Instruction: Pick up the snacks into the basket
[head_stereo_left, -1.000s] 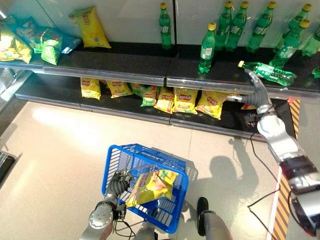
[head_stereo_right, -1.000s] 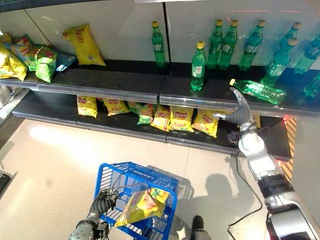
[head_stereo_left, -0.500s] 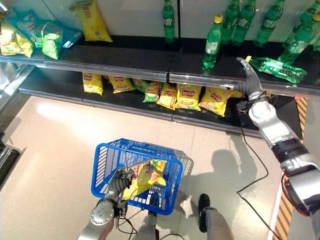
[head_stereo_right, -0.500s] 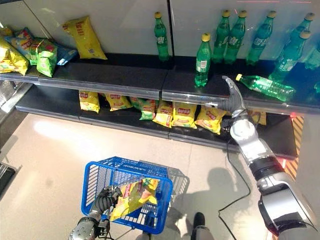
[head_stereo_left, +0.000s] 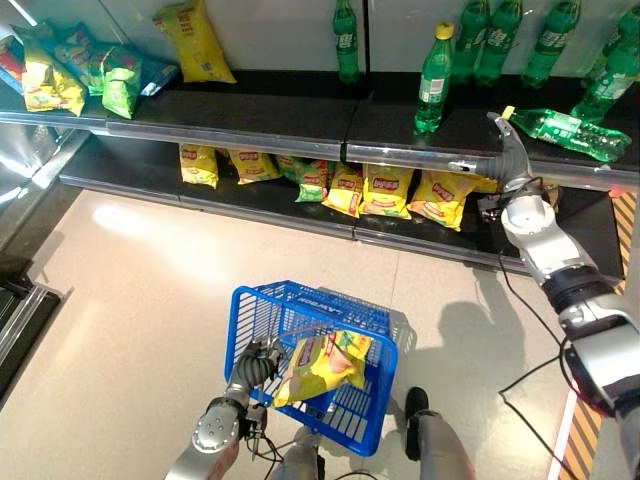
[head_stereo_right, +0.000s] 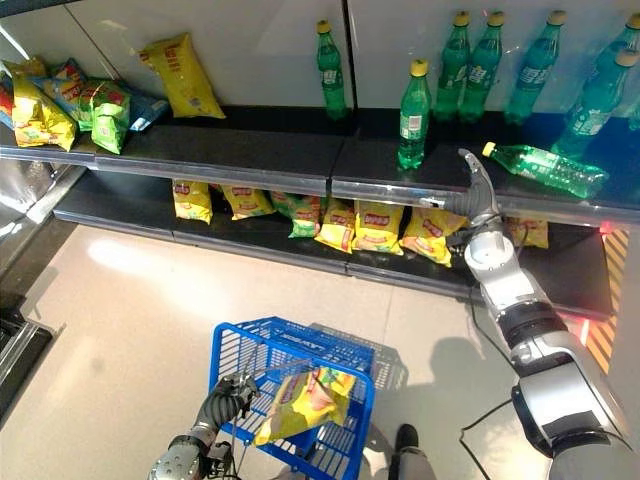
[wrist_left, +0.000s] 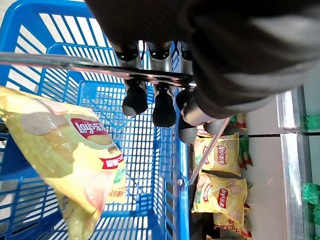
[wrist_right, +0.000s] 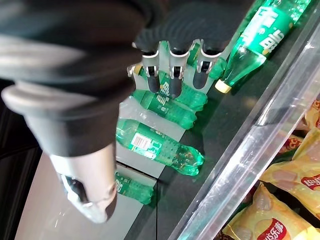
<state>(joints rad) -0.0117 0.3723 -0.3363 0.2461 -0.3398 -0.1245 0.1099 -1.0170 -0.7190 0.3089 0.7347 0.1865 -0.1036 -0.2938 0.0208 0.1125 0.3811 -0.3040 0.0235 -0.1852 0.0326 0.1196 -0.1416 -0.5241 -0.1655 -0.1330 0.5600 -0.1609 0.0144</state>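
The left arm comes up from the near edge, bent at the elbow, forearm rising toward the middle of the scene. The left hand (head_stereo_left: 252, 366) is closed, its dark-tipped fingers (wrist_left: 135, 100) curled over a thin metal handle (wrist_left: 75, 64) and hooked beneath it. The right arm reaches far out on the right, nearly straight, wrist cover uppermost. The right hand (head_stereo_left: 512, 160) is stretched forward at the far end of that arm, its fingers (wrist_right: 171, 80) straight in a row and its thumb (wrist_right: 90, 185) set apart, holding nothing.
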